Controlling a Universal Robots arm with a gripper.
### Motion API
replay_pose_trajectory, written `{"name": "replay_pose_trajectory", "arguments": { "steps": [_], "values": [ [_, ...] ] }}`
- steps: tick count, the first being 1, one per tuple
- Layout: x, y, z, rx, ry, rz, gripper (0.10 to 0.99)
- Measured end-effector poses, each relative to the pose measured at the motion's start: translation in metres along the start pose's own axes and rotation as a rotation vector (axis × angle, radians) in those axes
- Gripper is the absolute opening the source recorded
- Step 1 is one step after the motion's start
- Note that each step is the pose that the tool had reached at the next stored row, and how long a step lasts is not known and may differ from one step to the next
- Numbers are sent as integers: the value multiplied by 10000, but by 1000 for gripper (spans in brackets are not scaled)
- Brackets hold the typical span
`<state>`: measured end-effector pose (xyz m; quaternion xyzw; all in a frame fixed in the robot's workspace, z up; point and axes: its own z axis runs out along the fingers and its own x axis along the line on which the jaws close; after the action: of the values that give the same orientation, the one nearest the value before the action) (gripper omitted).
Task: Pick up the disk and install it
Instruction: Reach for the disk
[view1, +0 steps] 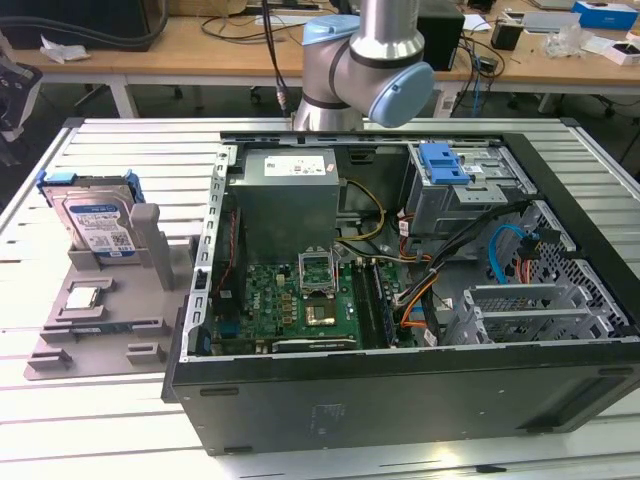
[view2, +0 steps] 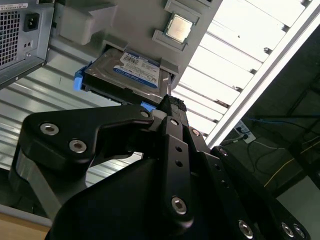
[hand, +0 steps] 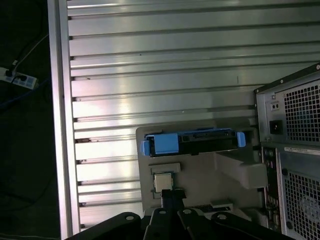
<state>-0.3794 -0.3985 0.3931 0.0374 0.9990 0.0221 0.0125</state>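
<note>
In the exterior view the arm (view1: 370, 60) is cut off by the picture's upper edge, and its lower end is hidden behind the computer case (view1: 400, 400) near the far edge of the bench (view1: 120, 440). The disk (view1: 95, 222) stands in a grey holder (view1: 150, 250) that hides its lower edge, and its label print is too small to read. In the second wrist view the claw (view2: 170, 102) covers one edge of the disk (view2: 130, 75), and the claw's body runs out of the picture. In the first wrist view the disk (hand: 192, 141) shows edge-on, its label face hidden, and the case (hand: 295, 150) is cut off by the picture's edge
</note>
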Motion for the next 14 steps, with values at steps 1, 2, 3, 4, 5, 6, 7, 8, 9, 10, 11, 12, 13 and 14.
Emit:
{"name": "replay_pose_trajectory", "arguments": {
  "steps": [1,2,3,4,5,6,7,8,9,10,11,12,13,14],
  "values": [
    [16,-1,0,0,0,0,106],
    [31,-2,-1,0,-1,0,106],
    [49,-4,-1,0,0,0,106],
    [62,-5,-1,-1,0,0,106],
    [104,-8,-3,0,0,0,106],
    [132,-10,-4,1,0,0,106],
    [163,-12,-4,0,0,-1,106],
    [184,-14,-5,0,0,0,106],
    [206,-16,-5,0,0,-1,106],
    [220,-17,-5,0,0,-1,106],
    [235,-18,-6,0,0,0,106],
    [238,-18,-6,1,0,-1,106],
    [238,-18,-6,0,0,-2,106],
    [239,-18,-6,0,0,-2,106]
  ]
}}
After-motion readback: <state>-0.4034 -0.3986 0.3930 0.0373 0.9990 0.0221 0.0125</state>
